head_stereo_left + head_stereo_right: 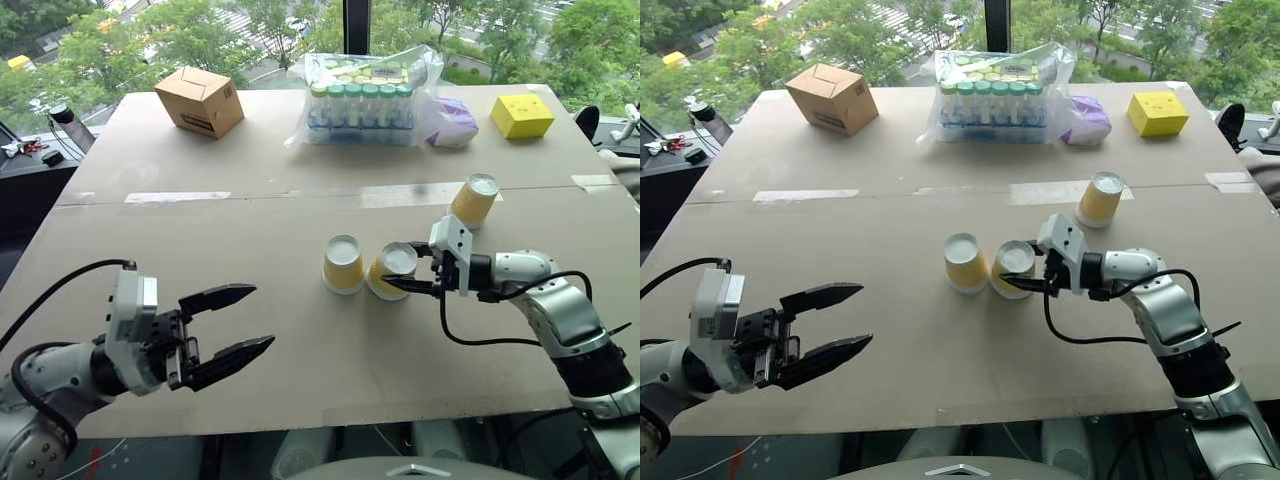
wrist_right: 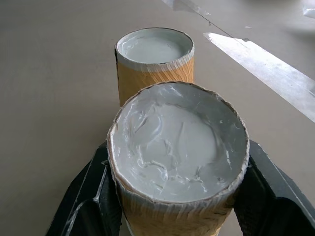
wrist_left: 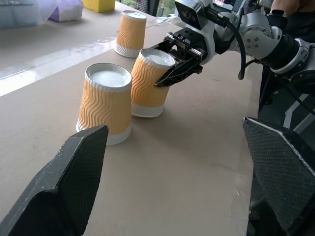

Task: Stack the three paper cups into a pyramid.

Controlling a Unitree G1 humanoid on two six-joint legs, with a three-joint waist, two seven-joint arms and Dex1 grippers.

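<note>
While the head views look down on the cardboard-covered table (image 1: 300,360), the right gripper (image 1: 412,283) is clamped on a tilted cup (image 1: 390,270), judged to be setting it beside the standing cup (image 1: 343,263) as the base row; the third cup (image 1: 474,200) waits well apart. Left wrist: the left gripper's fingers (image 3: 74,172) spread wide, empty. Right wrist: ribbed paper sides, white base.
</note>
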